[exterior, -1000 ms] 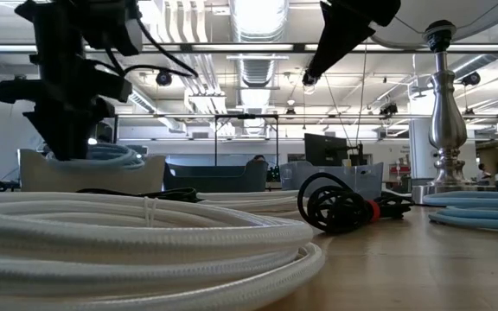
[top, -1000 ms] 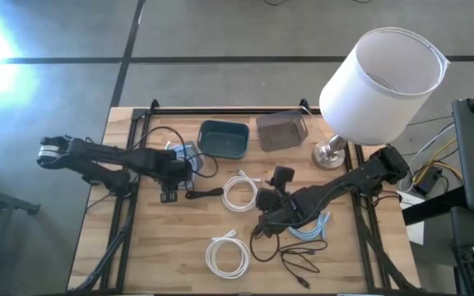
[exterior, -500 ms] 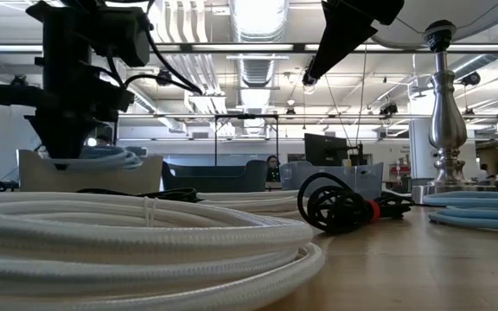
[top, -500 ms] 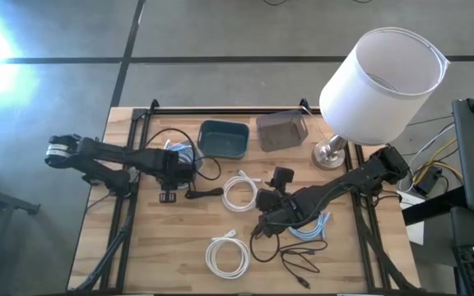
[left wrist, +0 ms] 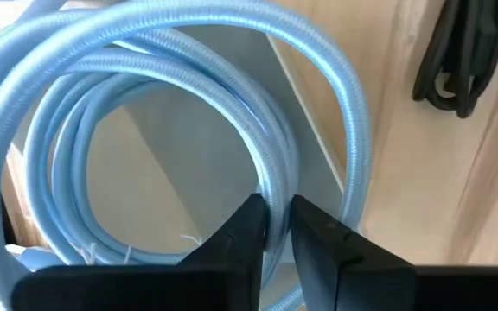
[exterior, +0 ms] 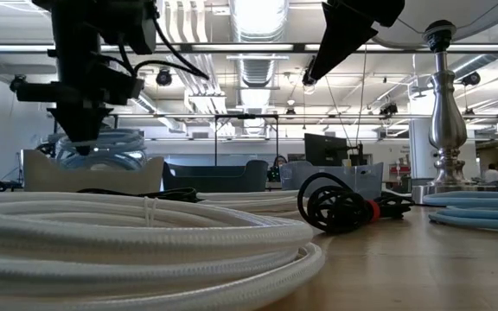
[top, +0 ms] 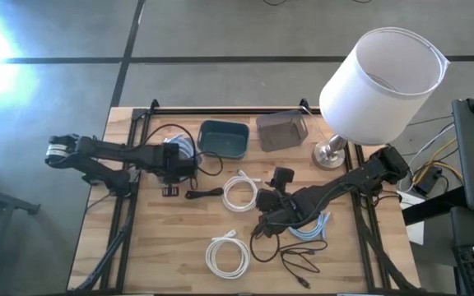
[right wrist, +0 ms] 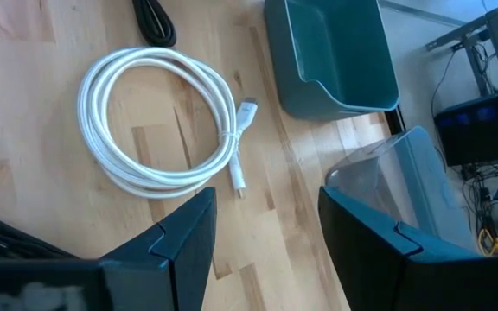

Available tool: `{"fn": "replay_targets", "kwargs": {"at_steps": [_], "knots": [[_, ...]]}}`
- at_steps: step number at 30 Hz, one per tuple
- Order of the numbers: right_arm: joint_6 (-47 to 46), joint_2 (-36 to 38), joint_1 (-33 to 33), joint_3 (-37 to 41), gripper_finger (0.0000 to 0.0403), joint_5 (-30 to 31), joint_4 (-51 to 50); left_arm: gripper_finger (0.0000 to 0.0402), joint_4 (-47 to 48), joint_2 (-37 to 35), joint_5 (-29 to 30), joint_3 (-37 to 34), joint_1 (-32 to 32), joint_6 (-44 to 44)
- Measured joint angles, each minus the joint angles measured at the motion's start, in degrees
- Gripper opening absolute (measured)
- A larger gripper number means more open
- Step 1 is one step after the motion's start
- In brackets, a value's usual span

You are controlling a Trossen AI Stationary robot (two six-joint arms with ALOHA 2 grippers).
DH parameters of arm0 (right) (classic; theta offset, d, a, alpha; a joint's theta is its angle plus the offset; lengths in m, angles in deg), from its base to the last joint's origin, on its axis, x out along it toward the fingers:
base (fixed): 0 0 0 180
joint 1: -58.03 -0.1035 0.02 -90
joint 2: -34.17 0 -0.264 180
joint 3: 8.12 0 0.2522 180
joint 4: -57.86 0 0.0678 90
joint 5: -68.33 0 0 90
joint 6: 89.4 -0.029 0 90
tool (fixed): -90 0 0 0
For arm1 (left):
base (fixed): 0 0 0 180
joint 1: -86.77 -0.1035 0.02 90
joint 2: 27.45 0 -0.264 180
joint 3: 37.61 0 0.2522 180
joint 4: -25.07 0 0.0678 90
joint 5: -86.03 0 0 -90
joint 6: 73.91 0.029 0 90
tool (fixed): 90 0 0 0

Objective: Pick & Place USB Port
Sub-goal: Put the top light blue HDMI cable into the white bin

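A light blue cable coil (left wrist: 348,121) lies in a shallow grey tray (left wrist: 171,147) at the table's far left (top: 184,150). My left gripper (left wrist: 277,216) stands over it, pointing down, shut on one of its strands. In the low view the coil (exterior: 111,142) shows just above the tray's wall (exterior: 93,173). My right gripper (right wrist: 266,207) hangs open above the table's middle (top: 268,201), holding nothing, with a white cable coil (right wrist: 158,121) ahead of it. My left gripper pinches a strand on the coil's inner side (left wrist: 271,177) between its two fingertips. The fingers come from above, pointing down, across the strand. The held side is raised a little, and the remaining loops lie slack in the tray.
A teal bin (top: 223,138) and a clear bin (top: 281,130) stand at the far edge, with a lamp (top: 381,82) at the far right. White coils (top: 239,191) (top: 227,255), black cables (top: 204,194) (top: 290,255) and another light blue cable (top: 311,228) lie around the middle.
My left gripper has shifted a little toward the far edge over the tray, shut on the light blue coil and risen slightly. The coil's held side now stands higher above the tray wall than before.
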Motion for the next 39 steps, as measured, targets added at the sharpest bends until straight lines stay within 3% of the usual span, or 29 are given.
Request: {"fn": "replay_targets", "kwargs": {"at_steps": [7, 24, 27, 39], "knots": [[0.0, 0.0, 0.0, 0.02, 0.0201, 0.05, 0.03, 0.0045, -0.14, 1.43, 0.58, -2.87, -2.44, -1.7], [0.0, 0.0, 0.0, 0.02, 0.0201, 0.06, 0.14, 0.016, -1.01, 4.86, 6.52, -2.55, -2.78, -2.77], [0.0, 0.0, 0.0, 0.02, 0.0201, 0.04, 0.12, 0.0171, 0.79, 4.63, 9.55, -0.68, -2.72, -2.76], [0.0, 0.0, 0.0, 0.81, 0.0201, -0.01, 0.34, 0.0179, 4.23, 4.3, 9.59, 4.34, -2.26, -2.62]]}}
